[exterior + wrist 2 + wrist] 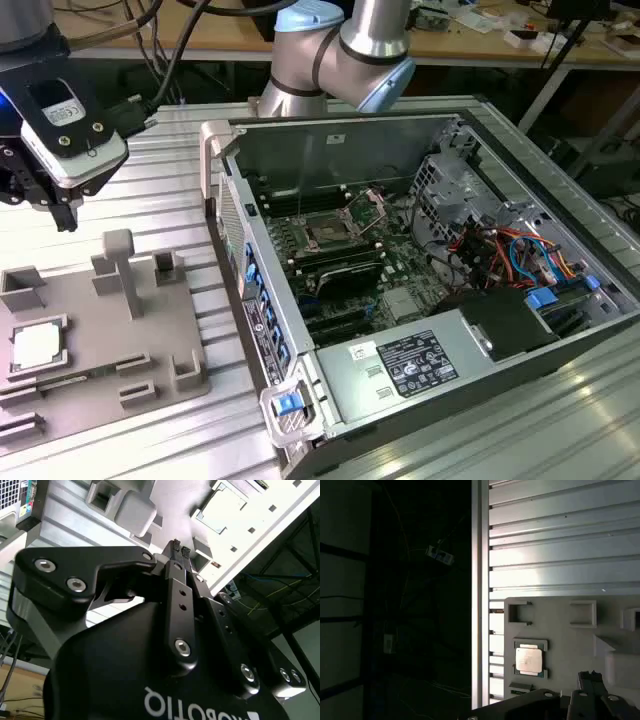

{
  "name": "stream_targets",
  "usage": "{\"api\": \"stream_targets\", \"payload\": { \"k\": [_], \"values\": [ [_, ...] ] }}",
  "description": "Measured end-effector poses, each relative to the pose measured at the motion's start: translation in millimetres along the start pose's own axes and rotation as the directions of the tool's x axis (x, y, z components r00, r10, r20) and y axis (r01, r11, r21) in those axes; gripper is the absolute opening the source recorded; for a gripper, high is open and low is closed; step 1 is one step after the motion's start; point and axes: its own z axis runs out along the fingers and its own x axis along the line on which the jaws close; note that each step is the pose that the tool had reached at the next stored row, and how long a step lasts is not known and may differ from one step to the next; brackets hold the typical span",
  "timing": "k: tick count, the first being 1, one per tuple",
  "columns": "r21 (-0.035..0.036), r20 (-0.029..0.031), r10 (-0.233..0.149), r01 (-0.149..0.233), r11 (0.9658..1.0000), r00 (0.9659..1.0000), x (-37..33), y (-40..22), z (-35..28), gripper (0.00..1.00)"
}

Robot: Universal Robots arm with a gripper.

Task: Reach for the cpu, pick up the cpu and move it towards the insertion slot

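Above the grey tray [95,345], well apart from the cpu [38,347], with gripper [180,547] closed on nothing; could bump the chip if lowered unopened.

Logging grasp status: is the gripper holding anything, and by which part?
Nothing is held. The gripper hangs above the grey tray; the chip lies in its pocket there, untouched.

Exterior view high over tray [95,335], both wrist views apparently sharing it
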Motion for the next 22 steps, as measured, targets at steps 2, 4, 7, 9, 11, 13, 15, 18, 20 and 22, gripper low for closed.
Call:
{"api": "stream_targets", "payload": {
  "k": [2, 4, 7, 9, 11, 13, 15, 18, 20, 22],
  "values": [
    [0.0000, 0.0000, 0.000, 0.000, 1.0000, 1.0000, 0.0, 0.0, 0.0, 0.11],
    [0.0000, -0.0001, 0.000, 0.000, 1.0000, 1.0000, 0.3, -0.1, 0.0, 0.11],
    [0.0000, -0.0001, 0.000, 0.000, 1.0000, 1.0000, 3.6, 0.1, 0.1, 0.11],
    [0.0000, 0.0000, 0.000, 0.000, 1.0000, 1.0000, 7.7, 0.2, 0.2, 0.11],
    [0.0000, 0.0000, 0.000, 0.000, 1.0000, 1.0000, 10.0, 0.2, 0.3, 0.11],
    [-0.0001, 0.0000, 0.000, 0.000, 1.0000, 1.0000, 11.5, 0.2, 0.4, 0.11],
    [0.0000, 0.0000, 0.000, 0.000, 1.0000, 1.0000, 11.7, 0.2, 0.3, 0.11],
    [0.0000, 0.0000, 0.000, 0.000, 1.0000, 1.0000, 12.3, 0.2, 0.4, 0.11],
    [0.0000, 0.0000, 0.000, 0.000, 1.0000, 1.0000, 14.0, 0.3, 0.4, 0.11],
    [0.0000, 0.0000, 0.000, 0.000, 1.0000, 1.0000, 15.5, 0.3, 0.4, 0.11]
  ]
}}
